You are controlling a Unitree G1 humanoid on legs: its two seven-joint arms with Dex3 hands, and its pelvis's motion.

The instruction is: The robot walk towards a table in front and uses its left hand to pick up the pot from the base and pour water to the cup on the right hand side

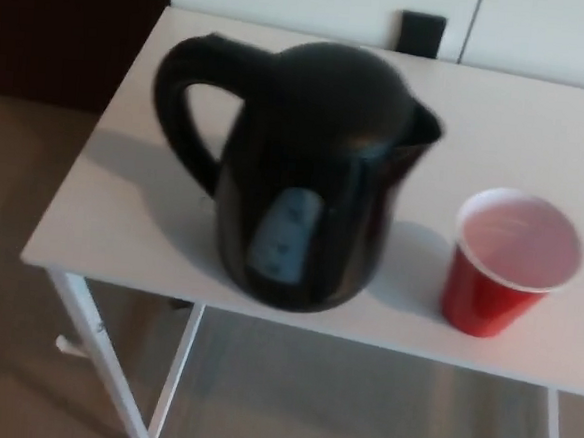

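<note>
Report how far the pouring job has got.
Done: the approach looks about finished; the white table fills the head view. In hand: nothing; neither robot hand shows. Left: grasp the black kettle, which stands upright with its handle free, lift it, and pour into the red cup, which looks empty.

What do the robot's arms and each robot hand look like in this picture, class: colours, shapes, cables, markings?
Nothing can be described: neither arm nor either robot hand is in the head view at this moment. It shows the black kettle, the red cup to its right, and the white table with its white legs.
</note>
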